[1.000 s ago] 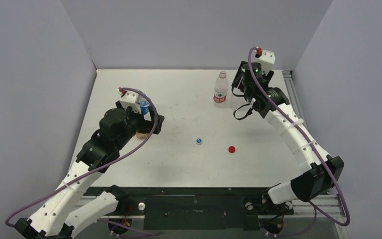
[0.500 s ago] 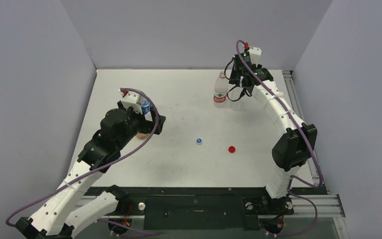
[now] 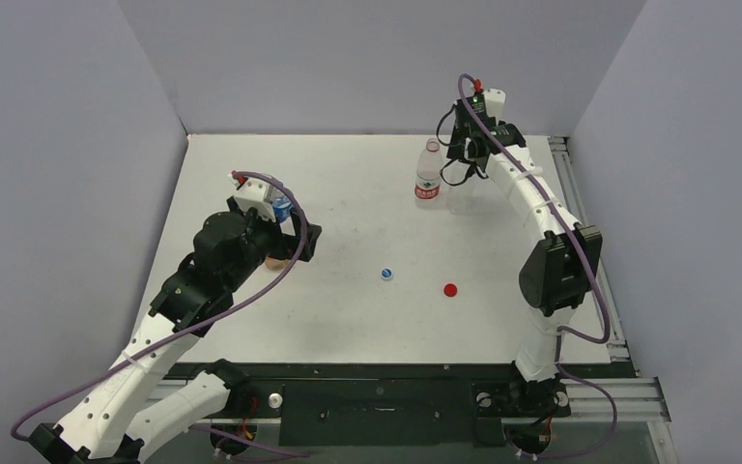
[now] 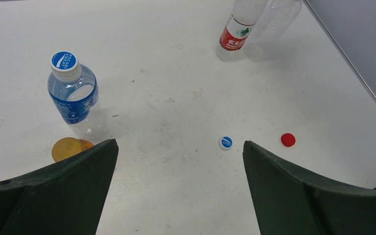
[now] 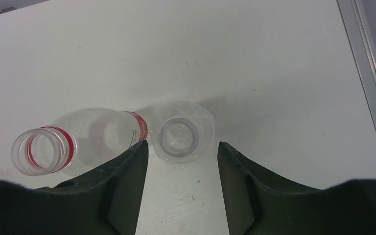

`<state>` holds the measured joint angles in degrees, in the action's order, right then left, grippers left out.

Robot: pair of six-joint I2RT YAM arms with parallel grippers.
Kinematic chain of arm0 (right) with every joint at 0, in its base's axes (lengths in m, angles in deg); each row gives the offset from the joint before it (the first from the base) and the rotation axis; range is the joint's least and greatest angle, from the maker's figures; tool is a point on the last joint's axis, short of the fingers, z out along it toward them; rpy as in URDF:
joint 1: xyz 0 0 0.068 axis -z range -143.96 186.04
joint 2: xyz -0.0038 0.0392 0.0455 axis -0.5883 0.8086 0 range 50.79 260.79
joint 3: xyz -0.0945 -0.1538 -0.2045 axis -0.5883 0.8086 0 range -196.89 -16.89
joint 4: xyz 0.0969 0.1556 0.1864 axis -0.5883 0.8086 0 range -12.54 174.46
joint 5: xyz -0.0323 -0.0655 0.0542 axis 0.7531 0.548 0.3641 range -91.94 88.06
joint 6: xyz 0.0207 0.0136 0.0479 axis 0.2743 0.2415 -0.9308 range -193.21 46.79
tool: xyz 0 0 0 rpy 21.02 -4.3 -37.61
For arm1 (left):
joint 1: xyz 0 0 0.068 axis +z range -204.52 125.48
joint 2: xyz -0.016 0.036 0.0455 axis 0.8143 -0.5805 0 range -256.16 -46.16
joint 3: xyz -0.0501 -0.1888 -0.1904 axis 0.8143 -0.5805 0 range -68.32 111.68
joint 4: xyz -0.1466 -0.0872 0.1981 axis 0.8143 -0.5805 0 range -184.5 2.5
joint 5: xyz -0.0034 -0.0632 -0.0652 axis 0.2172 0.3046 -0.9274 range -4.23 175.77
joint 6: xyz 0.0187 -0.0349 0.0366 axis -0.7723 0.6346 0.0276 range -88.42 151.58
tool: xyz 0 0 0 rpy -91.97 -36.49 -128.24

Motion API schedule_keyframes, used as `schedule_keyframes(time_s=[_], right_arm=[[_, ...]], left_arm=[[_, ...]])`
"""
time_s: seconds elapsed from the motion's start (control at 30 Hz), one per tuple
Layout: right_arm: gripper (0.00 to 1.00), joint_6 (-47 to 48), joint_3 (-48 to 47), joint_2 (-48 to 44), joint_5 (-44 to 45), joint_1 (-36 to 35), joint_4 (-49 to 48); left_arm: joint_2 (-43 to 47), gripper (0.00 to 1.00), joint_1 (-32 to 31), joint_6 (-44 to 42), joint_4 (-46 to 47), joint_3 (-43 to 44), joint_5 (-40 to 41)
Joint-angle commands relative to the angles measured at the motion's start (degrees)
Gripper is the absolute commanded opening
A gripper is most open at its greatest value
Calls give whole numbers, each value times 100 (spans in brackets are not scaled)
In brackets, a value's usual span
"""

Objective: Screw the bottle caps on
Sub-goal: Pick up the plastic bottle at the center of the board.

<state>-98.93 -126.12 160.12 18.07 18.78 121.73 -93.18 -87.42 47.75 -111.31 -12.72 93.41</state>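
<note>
**Bottle caps (image 3: 386,274) lie loose while the right arm goes for an open bottle**

The right gripper (image 5: 182,145) has come down a little in the last second near the far edge of the tabletop (image 3: 348,319), in the upper right of the overhead view. Its jaws have narrowed on the way. They now straddle the clear bottle (image 5: 182,134) from above with a sliver of white showing at each side, so they are released and grasp nothing yet. Just to the left in the wrist view stands the red-labelled bottle (image 5: 78,142). Both mouths are uncapped.

This looks like a grasp to steady or move a bottle before it gets a cap. No cap is in hand.

The left gripper (image 4: 178,144) has not moved and hangs fully spread in the left half of the overhead view. Before it stands the blue-labelled bottle (image 4: 72,93), its cap already on. The orange-gold cap (image 4: 66,149) sits at the edge of the left finger; whether it sits on a bottle I cannot tell.

The loose blue-and-white cap (image 4: 226,142) and the red cap (image 4: 288,140) rest mid-tabletop, well apart from the open bottles.
</note>
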Motion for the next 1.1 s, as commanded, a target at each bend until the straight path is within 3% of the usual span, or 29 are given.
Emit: schedule_keyframes(time_s=[0.0,0.53,0.67,0.97,1.07], right_arm=[[50,102,-387,109,-112,79,-5],[44,89,-448,483,-225,126,-66],[35,86,-418,461,-155,141,-34],[0,2,24,-127,234,205,185],[0,-22,342,-607,317,199,429]], left_arm=[[54,97,-18,70,101,132,-22],[19,97,-16,79,-2,223,4],[10,96,-21,88,6,211,-7],[5,97,-23,20,418,3,-225],[-37,96,-23,-44,689,-148,-400]])
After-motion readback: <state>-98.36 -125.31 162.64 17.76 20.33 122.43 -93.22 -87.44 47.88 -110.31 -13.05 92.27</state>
